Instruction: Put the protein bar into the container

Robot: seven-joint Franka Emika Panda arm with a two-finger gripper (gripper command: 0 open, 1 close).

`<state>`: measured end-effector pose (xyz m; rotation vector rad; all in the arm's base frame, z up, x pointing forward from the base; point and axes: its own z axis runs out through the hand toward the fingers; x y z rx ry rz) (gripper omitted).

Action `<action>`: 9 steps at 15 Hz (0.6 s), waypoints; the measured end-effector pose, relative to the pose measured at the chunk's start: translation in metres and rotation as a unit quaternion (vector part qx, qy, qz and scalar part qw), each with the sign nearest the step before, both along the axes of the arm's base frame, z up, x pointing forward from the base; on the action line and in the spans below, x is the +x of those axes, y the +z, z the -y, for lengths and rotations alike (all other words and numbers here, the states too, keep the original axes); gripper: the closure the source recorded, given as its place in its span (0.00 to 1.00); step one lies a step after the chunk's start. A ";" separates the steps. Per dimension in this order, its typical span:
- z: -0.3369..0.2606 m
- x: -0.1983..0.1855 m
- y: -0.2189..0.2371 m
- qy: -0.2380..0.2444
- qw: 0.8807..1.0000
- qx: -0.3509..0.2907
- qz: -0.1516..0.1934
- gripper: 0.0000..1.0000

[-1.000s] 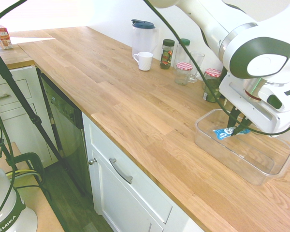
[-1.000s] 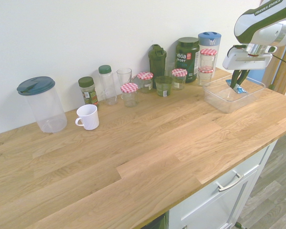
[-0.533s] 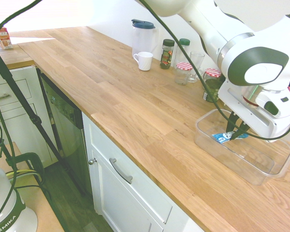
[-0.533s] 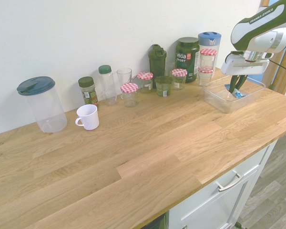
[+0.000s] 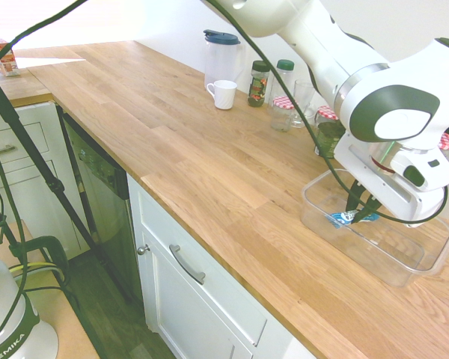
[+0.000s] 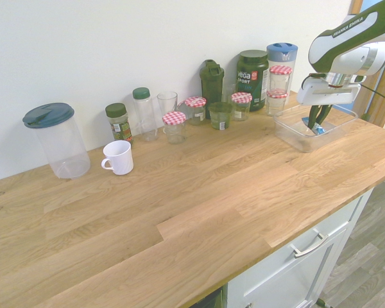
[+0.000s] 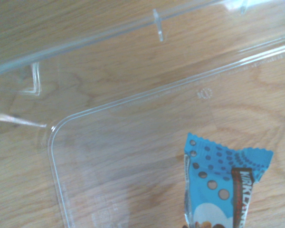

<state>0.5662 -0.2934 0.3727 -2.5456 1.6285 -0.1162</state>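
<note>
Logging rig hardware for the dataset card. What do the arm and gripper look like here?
White glossy arm of rounded segments, with dark green bands and caps at the joints. The second exterior view shows "FRANKA EMIKA" in white on a dark band. Dark cables run along the arm. The gripper has a white boxy body and two slim dark fingers.

protein bar (image 7: 223,190): lower end cut off by wrist-view edge | end effector (image 5: 361,212): fingers visible through clear container (image 5: 434,254) wall, closed on the bar
</note>
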 end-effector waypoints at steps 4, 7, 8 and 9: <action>-0.002 0.002 -0.005 0.002 1.000 0.000 -0.004 0.00; -0.005 0.004 -0.002 0.005 1.000 -0.004 -0.001 0.00; -0.007 0.005 0.004 0.007 1.000 -0.007 0.004 0.00; -0.010 0.005 0.013 0.011 1.000 -0.010 0.010 0.00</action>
